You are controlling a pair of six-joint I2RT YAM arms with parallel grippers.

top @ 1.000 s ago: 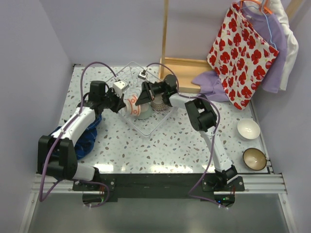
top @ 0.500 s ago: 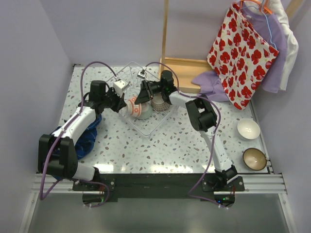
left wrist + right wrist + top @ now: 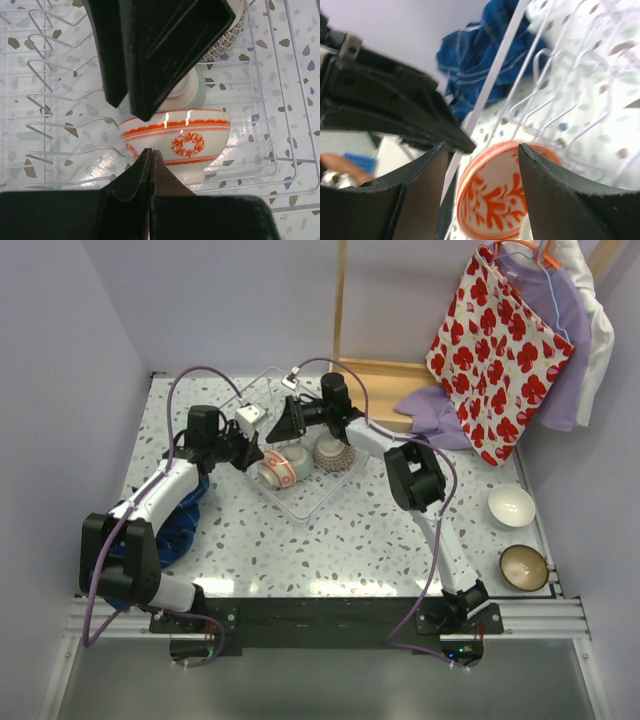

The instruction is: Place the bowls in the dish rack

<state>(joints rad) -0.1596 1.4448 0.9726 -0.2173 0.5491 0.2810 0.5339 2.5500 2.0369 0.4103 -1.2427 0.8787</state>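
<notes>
Red-patterned bowl [image 3: 182, 145] and net-patterned bowl [image 3: 333, 452] sit in dish rack [image 3: 310, 502]; white bowl [image 3: 511, 505] and brown bowl [image 3: 524, 567] are not yet loaded. Right gripper [image 3: 482, 147] is spread, empty; left gripper [image 3: 151, 165] is pinched shut.

I am working over a speckled table [image 3: 350, 530]. The clear dish rack [image 3: 318, 495] is sitting on it at the far middle, set cornerwise. A blue cloth [image 3: 180, 525] is lying bunched at my left. A wooden box [image 3: 375, 390] is resting along the far edge, with a purple cloth [image 3: 435, 420] lying against its right end. A white bowl [image 3: 511, 505] and a brown glazed bowl [image 3: 524, 567] are standing upright by the right edge, near each other but apart.
</notes>
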